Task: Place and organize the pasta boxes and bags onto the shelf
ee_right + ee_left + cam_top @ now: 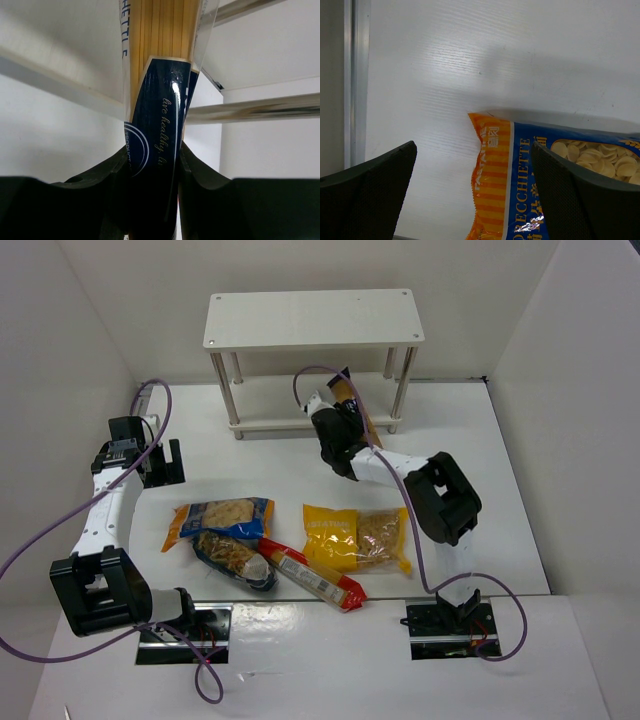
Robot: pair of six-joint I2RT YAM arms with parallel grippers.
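Observation:
My right gripper [336, 416] is shut on the long orange-tan spaghetti pack [346, 390] with the dark label and holds it tilted at the front of the white shelf [312, 318], by its lower board. In the right wrist view the pack [159, 115] is pinched between my fingers [100, 190]. My left gripper [160, 462] is open and empty at the left of the table. In the left wrist view the blue-orange bag [520, 185] lies below it. On the table lie the blue-orange bag [222, 514], the clear dark-blue bag [236, 558], the red-yellow pack [312, 576] and the yellow windowed bag [355, 537].
White walls enclose the table on the left, back and right. The shelf's silvery posts [402, 390] stand close to the held pack, and one shows in the right wrist view [260, 107]. Purple cables loop beside both arms.

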